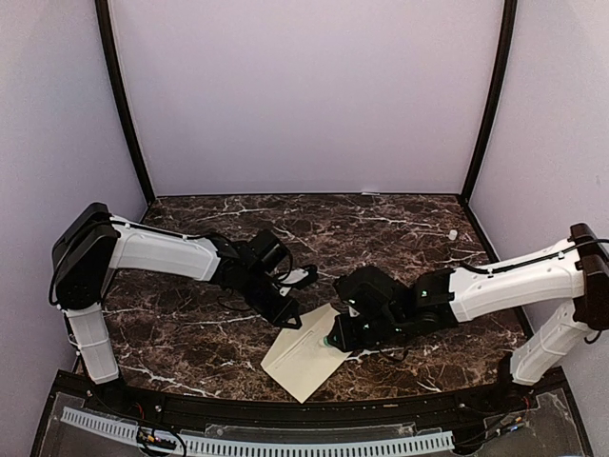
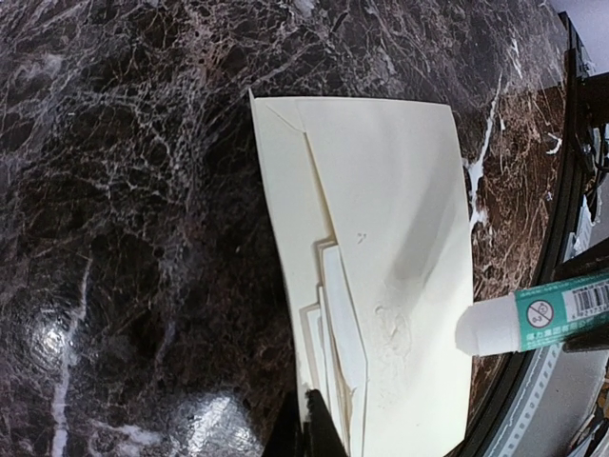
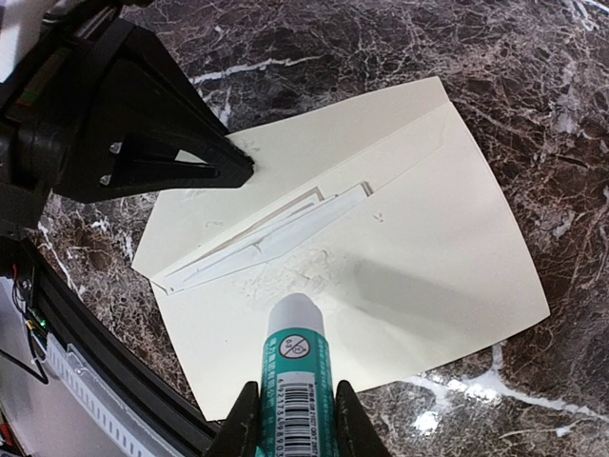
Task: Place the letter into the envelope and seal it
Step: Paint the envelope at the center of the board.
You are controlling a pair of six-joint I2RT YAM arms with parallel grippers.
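Near the front edge of the table [image 1: 400, 228], a dark brown marble slab veined with white, the cream envelope [image 1: 303, 360] lies flat and turned at an angle, one corner pointing at the black rail [image 1: 285, 409] along the front. Pale lilac walls [image 1: 304, 95] close the space on three sides, with black posts [image 1: 124, 105] running up the back corners. A small white speck [image 1: 454, 233] sits far back on the right of the marble, too small to make out.

Both arms reach in to meet over the envelope. The left hand [image 1: 288, 319] is closed tight with the envelope's paper pinched between its fingers, its tip down on the envelope's upper edge. The right hand [image 3: 295, 424] is clamped around a green-and-white glue stick [image 3: 295, 352], whose white tip points at the envelope's face just below the flap. The letter [image 3: 285, 238] shows as a thin white strip under the flap's edge, tucked inside. A rough, smeared patch marks the paper beside it.
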